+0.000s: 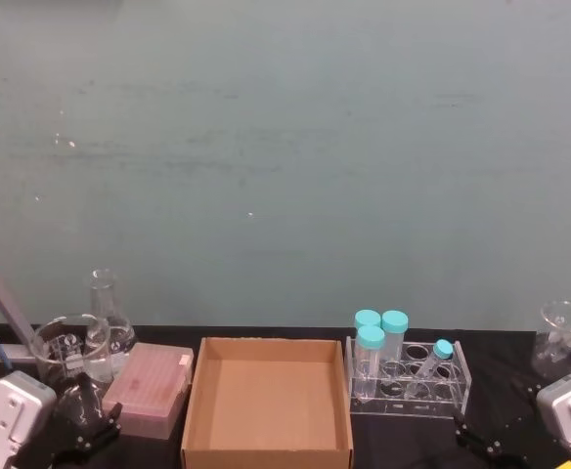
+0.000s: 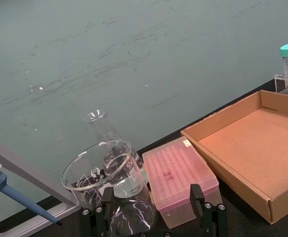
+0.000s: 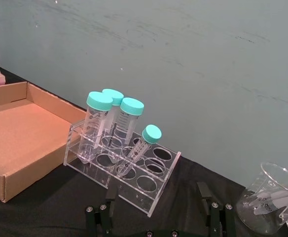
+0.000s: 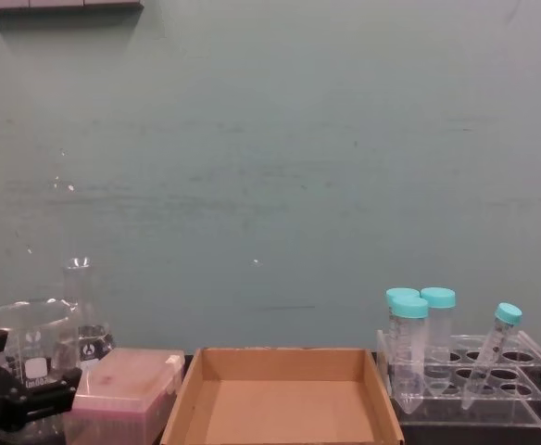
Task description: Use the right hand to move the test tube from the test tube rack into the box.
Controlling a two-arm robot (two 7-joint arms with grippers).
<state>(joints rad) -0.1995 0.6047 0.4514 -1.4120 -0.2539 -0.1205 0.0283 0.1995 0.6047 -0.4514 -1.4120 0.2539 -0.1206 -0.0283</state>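
Observation:
The slim test tube (image 3: 135,153) with a small teal cap leans in the clear test tube rack (image 3: 152,187), beside three wider teal-capped tubes (image 3: 107,121). My right hand (image 3: 157,191) hovers open just in front of the rack, with nothing between its fingers. In the head view the test tube (image 1: 430,365) and rack (image 1: 456,392) stand right of the tan cardboard box (image 1: 199,401), and the right hand (image 1: 483,441) sits low at the right. The box holds nothing. My left gripper (image 2: 151,191) stays parked and open at the lower left, just in front of a glass beaker.
A pink translucent box (image 1: 149,389) lies left of the cardboard box, with a beaker (image 1: 67,347) and a flask (image 1: 104,311) behind it. Another beaker (image 1: 561,337) stands right of the rack. A blue pipette (image 2: 17,193) sits at the far left. A teal wall closes the back.

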